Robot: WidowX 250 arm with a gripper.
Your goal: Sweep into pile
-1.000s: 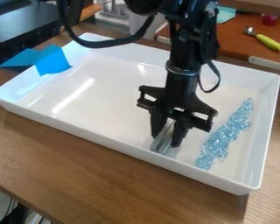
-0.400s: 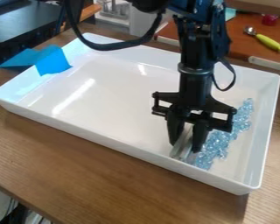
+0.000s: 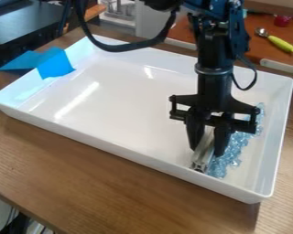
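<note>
On the wooden table (image 3: 82, 178), inside the white tray (image 3: 143, 156), with the metal bar (image 3: 201, 161) pinched in the black gripper (image 3: 206, 152), probably best to push broadside toward the blue beads (image 3: 235, 146), strung just beside its long side, at view's right.

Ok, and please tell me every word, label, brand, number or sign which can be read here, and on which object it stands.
None can be read: I find no text on the white rectangular tray, translucent blue pieces or bright blue flap.
</note>
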